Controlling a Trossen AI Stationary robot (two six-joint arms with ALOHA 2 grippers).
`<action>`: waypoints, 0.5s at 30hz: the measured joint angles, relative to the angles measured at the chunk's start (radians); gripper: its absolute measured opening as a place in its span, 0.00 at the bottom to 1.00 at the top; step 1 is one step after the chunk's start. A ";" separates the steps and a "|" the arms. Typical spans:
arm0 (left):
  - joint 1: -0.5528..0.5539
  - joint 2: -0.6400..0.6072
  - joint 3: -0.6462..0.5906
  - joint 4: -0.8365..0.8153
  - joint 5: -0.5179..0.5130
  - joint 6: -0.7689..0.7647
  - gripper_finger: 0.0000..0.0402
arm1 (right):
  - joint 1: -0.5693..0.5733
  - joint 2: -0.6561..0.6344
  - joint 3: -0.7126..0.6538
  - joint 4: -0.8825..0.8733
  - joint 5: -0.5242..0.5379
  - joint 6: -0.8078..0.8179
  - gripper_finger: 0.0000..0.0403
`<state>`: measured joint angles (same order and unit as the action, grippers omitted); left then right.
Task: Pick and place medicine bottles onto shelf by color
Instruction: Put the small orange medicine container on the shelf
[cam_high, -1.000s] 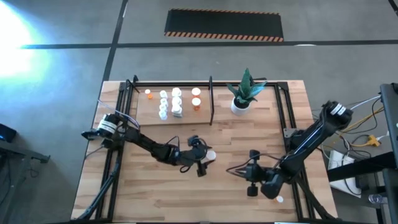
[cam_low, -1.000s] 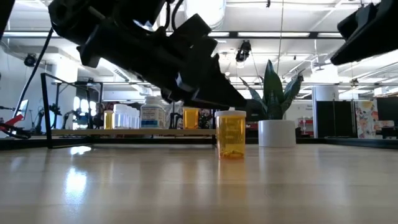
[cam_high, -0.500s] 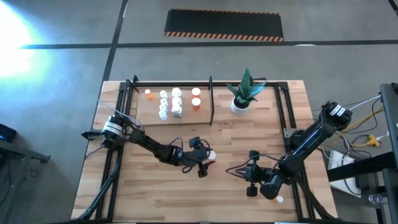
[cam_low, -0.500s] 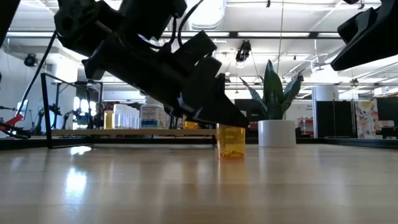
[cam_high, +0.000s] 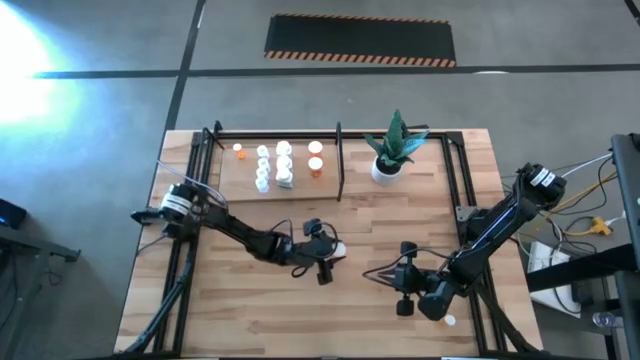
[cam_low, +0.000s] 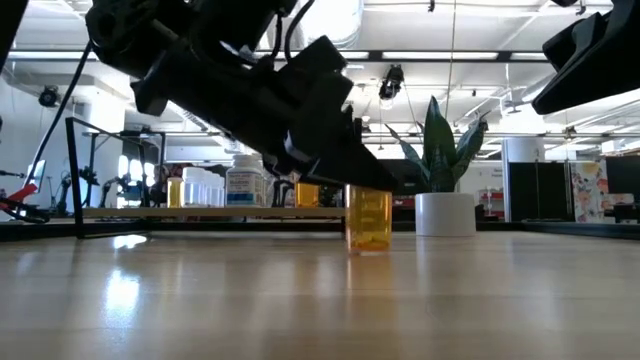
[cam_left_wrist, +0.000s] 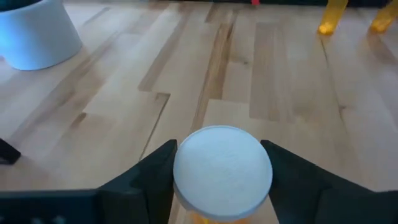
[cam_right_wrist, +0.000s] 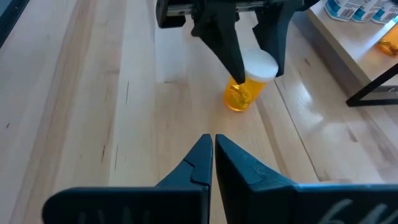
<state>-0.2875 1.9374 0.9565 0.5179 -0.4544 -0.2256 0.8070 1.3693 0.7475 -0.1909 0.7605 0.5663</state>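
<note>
An orange medicine bottle (cam_right_wrist: 239, 96) with a white cap (cam_left_wrist: 222, 171) stands upright on the tabletop near the middle. My left gripper (cam_high: 335, 250) is shut on it. My right gripper (cam_right_wrist: 213, 142) hovers shut over the table's near right part (cam_high: 380, 274), pointing at the bottle and holding nothing. Several white and orange bottles (cam_high: 278, 164) stand on the shelf (cam_high: 300, 185) at the far left, also visible in the low view (cam_low: 215, 187). My left gripper pinches the bottle's white cap (cam_left_wrist: 186, 186) between its two fingers, one on each side. The fingers (cam_right_wrist: 227, 43) slant down at it from the table's left. The bottle stands upright with its base (cam_low: 369, 245) on the table.
A white pot with a green plant (cam_high: 388, 168) stands at the far right of the shelf's upright black bar (cam_high: 340, 165). Black frame tubes (cam_high: 195, 165) run along the table's left and right sides. Bare wood lies between the two grippers.
In the low view my left gripper has tipped down over the bottle: the cap showed free beside the fingertip a second ago and is now covered by the finger. The bottle stays standing on the table.
</note>
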 joint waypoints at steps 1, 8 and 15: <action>0.000 -0.012 0.000 -0.025 -0.003 -0.001 0.48 | 0.000 0.000 0.000 0.000 0.000 0.000 0.02; 0.042 -0.188 0.000 -0.292 -0.203 -0.083 0.48 | 0.000 0.000 0.000 -0.004 0.000 0.000 0.02; 0.204 -0.259 -0.008 -0.299 -0.239 -0.084 0.48 | -0.001 0.000 0.000 -0.005 0.001 0.000 0.02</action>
<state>-0.0831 1.6783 0.9489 0.2185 -0.6930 -0.3092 0.8062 1.3689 0.7475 -0.1959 0.7612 0.5659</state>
